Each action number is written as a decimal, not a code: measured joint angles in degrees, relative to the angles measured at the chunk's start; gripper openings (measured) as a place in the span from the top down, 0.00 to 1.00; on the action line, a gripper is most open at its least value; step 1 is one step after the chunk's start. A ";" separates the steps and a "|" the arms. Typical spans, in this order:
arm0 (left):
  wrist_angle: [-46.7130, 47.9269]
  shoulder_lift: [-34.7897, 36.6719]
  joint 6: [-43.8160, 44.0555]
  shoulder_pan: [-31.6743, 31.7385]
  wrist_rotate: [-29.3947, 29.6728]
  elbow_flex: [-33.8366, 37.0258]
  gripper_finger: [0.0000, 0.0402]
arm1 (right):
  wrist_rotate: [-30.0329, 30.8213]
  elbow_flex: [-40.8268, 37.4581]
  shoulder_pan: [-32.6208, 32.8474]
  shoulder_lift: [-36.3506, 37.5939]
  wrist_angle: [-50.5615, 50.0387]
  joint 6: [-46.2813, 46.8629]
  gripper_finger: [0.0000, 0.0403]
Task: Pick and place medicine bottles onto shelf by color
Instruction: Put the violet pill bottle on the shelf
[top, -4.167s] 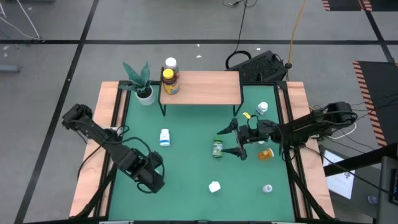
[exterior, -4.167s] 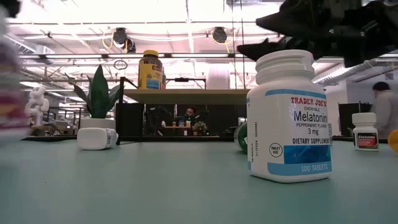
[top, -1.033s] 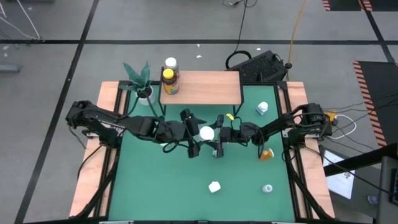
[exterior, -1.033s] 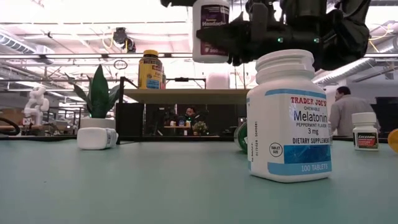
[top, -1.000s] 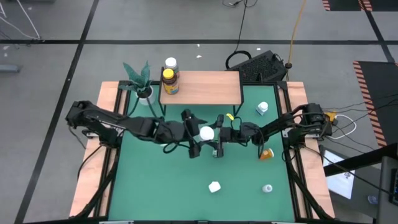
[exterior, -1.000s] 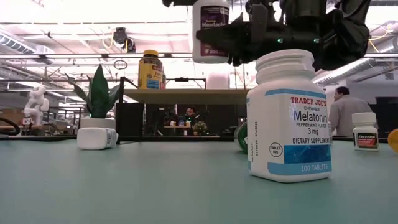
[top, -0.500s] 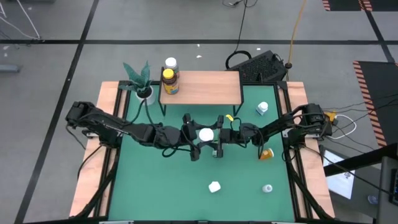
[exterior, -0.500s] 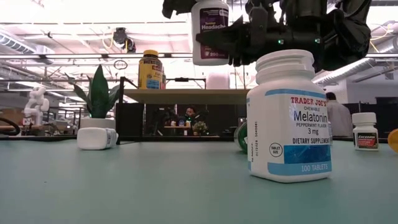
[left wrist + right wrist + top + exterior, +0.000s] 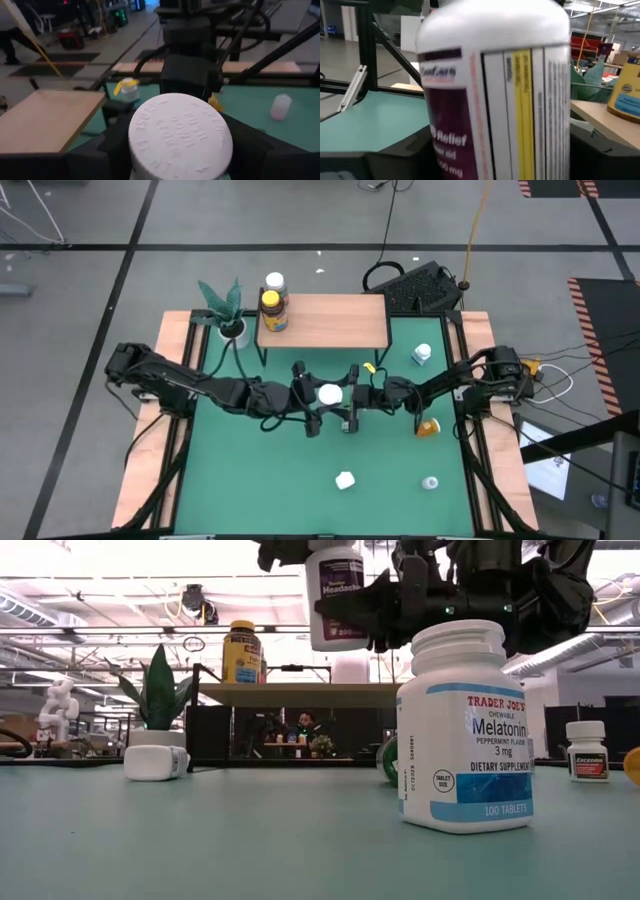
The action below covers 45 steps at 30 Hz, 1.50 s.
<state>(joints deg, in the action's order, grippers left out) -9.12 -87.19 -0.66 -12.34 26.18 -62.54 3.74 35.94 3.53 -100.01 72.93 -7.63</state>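
Observation:
A white medicine bottle with a purple label hangs upright above the table's middle, its cap facing up. My left gripper reaches it from the left and my right gripper from the right. The left one is shut on it. The shelf stands at the far edge. An amber bottle with a yellow cap stands on the shelf's left end, with a white-capped bottle behind it. A white Melatonin bottle stands near the front edge. My left gripper has the bottle's capped upper end between its two fingers, coming about level from the table's left. The bottle stands upright, clear of the table. My right gripper has the bottle's labelled body between its two fingers, coming level from the table's right, lower down than the left gripper.
A potted plant stands left of the shelf. A white bottle lies on its side. A green one sits beneath the arms. A small white bottle, an orange one and a small one are at the right.
My left gripper has moved toward the table's right and up, and its fingers now stand at the bottle's cap end. The bottle has risen and stays upright and clear of the table.

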 joint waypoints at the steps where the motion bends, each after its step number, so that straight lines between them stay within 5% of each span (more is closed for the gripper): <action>1: 1.61 0.64 0.63 0.09 0.26 0.00 0.41 | 0.03 0.00 -0.09 0.00 -0.24 -0.20 0.28; 12: 15.76 7.18 3.36 2.72 3.37 -0.02 0.41 | 6.08 0.03 -0.22 3.87 -5.67 -1.04 0.07; 20: 20.38 8.79 2.87 8.66 4.83 0.07 0.41 | 11.50 -1.22 -0.84 5.22 -6.80 -2.67 0.07; 45: 36.08 18.33 8.65 24.76 1.61 -0.20 0.36 | 11.00 -2.91 -2.80 5.14 -8.57 0.89 0.07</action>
<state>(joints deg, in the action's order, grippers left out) 26.96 -68.86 7.99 12.42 27.80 -62.74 14.74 33.04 0.73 -94.87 64.36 -6.74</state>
